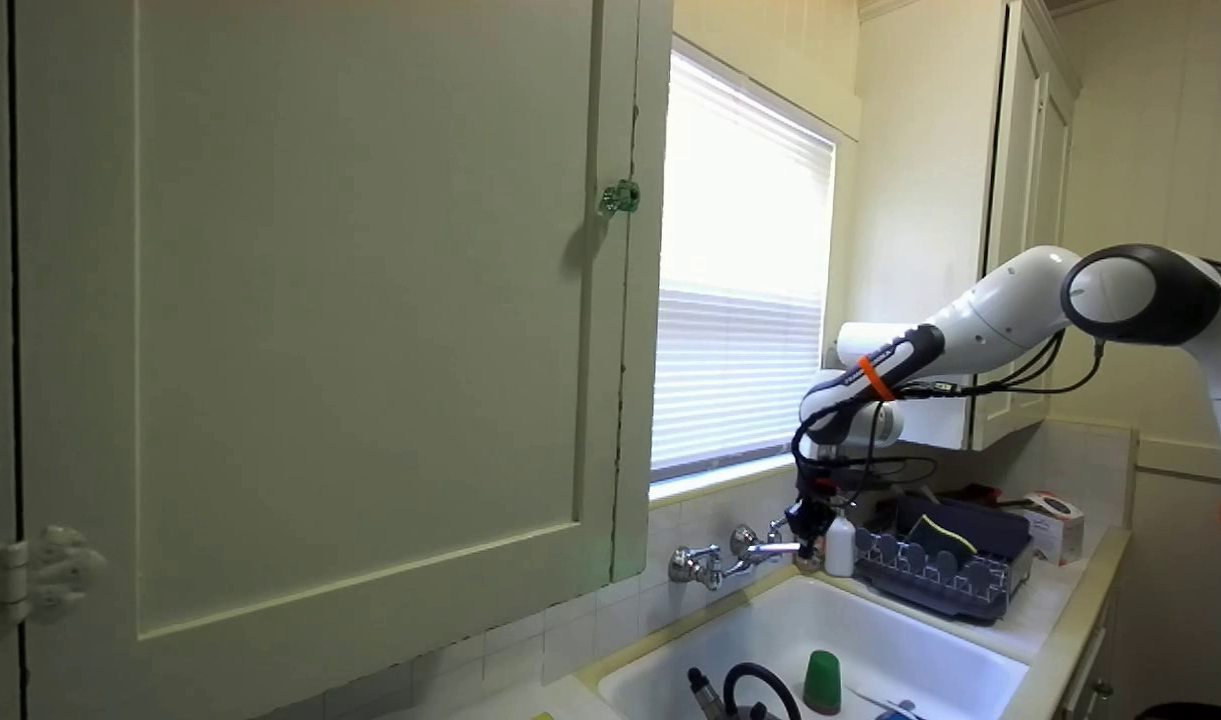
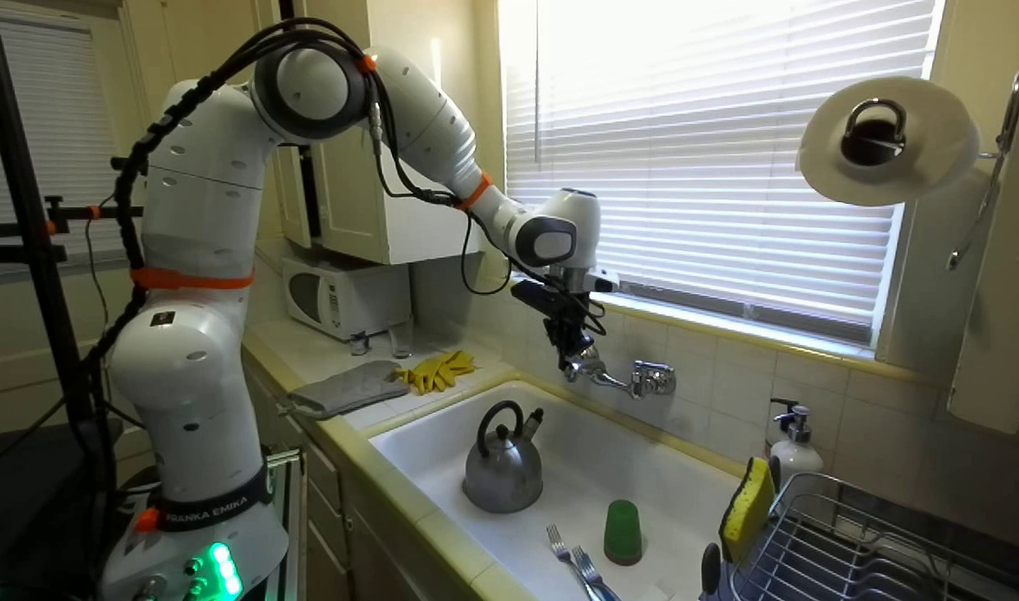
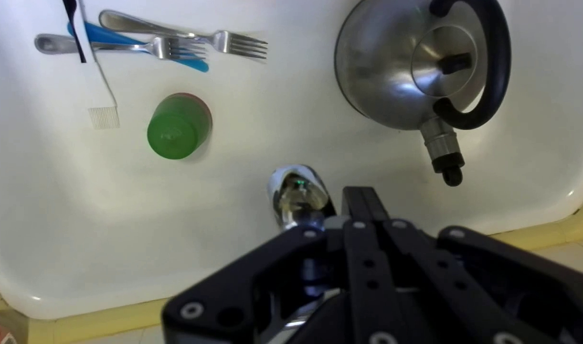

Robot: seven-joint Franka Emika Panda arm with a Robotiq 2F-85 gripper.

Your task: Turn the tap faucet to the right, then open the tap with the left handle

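The chrome tap faucet [image 1: 735, 562] is mounted on the wall above the sink; it also shows in an exterior view [image 2: 613, 382]. Its spout [image 3: 301, 198] points out over the basin, just left of my fingers in the wrist view. My gripper [image 3: 365, 203] is shut and empty, pointing down beside the spout; whether it touches is unclear. It also shows low at the tap in both exterior views [image 1: 808, 530] [image 2: 569, 359]. The left handle [image 1: 710, 575] seems to be at the tap's near end, small and unclear; in the wrist view my gripper hides it.
In the white sink [image 2: 693, 455] stand a steel kettle [image 2: 502, 472] and a green cup [image 2: 623, 532], with forks [image 2: 572, 559] beside them. A dish rack [image 2: 885, 534] and soap bottle [image 2: 797, 451] stand to the right. Yellow gloves [image 2: 438, 371] lie on the counter.
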